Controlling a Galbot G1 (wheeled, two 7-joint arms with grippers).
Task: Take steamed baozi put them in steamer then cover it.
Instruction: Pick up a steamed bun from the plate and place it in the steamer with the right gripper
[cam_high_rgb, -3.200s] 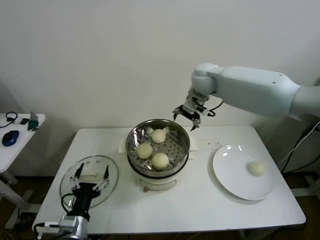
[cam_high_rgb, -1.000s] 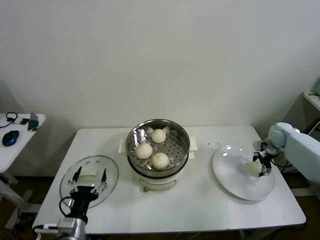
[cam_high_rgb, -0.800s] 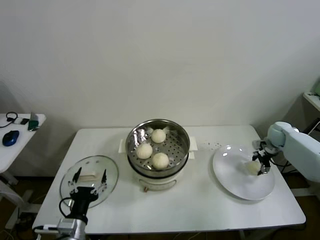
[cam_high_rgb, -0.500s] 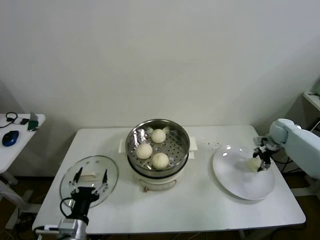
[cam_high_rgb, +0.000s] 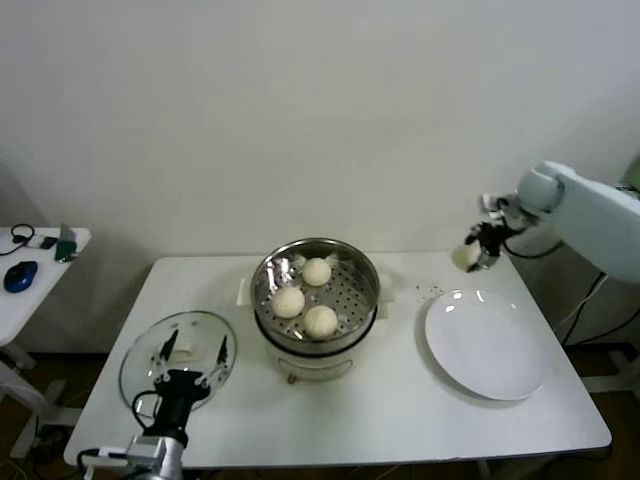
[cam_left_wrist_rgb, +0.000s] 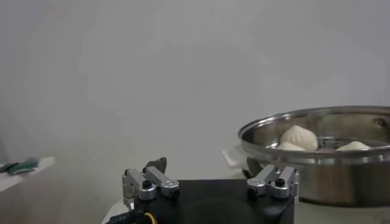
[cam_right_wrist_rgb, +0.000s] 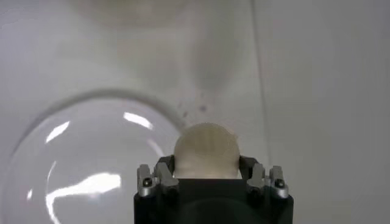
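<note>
While three baozi (cam_high_rgb: 303, 295) are sitting in the steamer (cam_high_rgb: 316, 293), the right gripper (cam_high_rgb: 474, 254) is gripping the fourth baozi (cam_high_rgb: 465, 256) between its fingers, up above the table beyond the white plate (cam_high_rgb: 487, 344), and the left gripper (cam_high_rgb: 194, 360) is idling wide open over the cover (cam_high_rgb: 150, 352).

Three baozi (cam_high_rgb: 304, 295) in steamer (cam_high_rgb: 268, 272)

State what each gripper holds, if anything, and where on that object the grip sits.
The right gripper holds a baozi across its sides, lifted above the plate. The left gripper is open, over the glass lid, holding nothing.
</note>
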